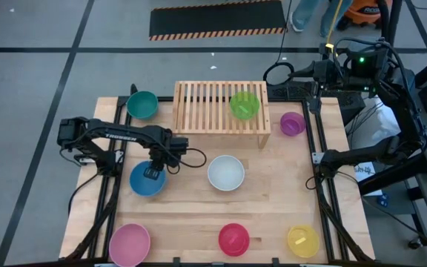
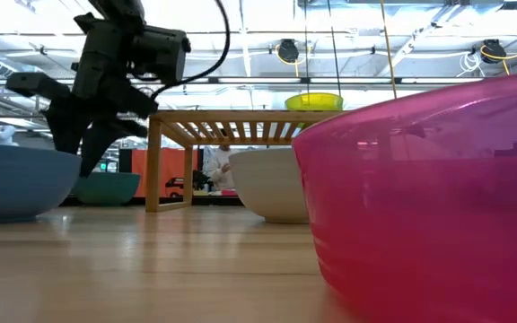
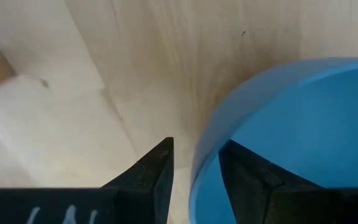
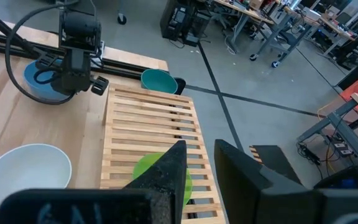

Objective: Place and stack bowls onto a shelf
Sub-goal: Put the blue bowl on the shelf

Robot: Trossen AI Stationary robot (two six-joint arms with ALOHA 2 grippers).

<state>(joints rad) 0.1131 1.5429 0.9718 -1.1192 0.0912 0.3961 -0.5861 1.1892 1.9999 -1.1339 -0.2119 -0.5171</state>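
My left gripper is open and points down over the blue bowl, near the table's left side. Its fingers stand astride the bowl's rim. The light-wood shelf stands at the far middle, and the green bowl sits on its slatted top near the right end. The teal bowl rests on the table left of the shelf, the purple bowl right of it, and the white bowl in front of it. My right gripper is open and hovers high beyond the shelf's right end. My left gripper comes from above at the blue bowl's rim on the side toward the shelf. One finger is inside, close against the inner wall. The other finger is outside with a gap to the wall. I cannot tell whether the inner finger touches. The bowl sits on the table.
The pink bowl, red bowl and yellow bowl stand along the near edge. The red bowl fills the low view's right half. Bare wood lies between the white bowl and the near row. Black frame rails run along the table's sides.
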